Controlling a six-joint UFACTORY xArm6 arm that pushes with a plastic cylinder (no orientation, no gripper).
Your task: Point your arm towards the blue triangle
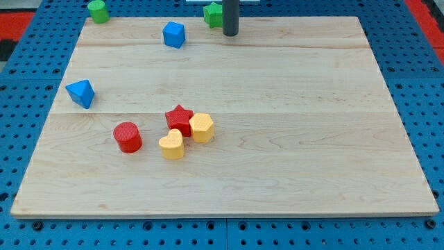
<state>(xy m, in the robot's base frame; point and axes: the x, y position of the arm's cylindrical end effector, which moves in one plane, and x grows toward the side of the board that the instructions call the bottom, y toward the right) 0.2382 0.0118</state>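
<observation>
The blue triangle [80, 92] lies near the board's left edge, about mid-height in the view. A second blue block, a cube-like shape [174, 34], sits near the view's top, left of centre. My tip [230, 32] is the lower end of the dark rod at the view's top centre. It stands just right of a green block [214, 14] and to the right of the blue cube. The tip is far to the upper right of the blue triangle and touches neither blue block.
A green cylinder [98, 10] sits at the top left corner. A red cylinder [127, 137], a red star [180, 119], a yellow hexagon [201, 127] and a yellow heart [172, 145] cluster below centre. The wooden board [291, 139] lies on a blue pegboard.
</observation>
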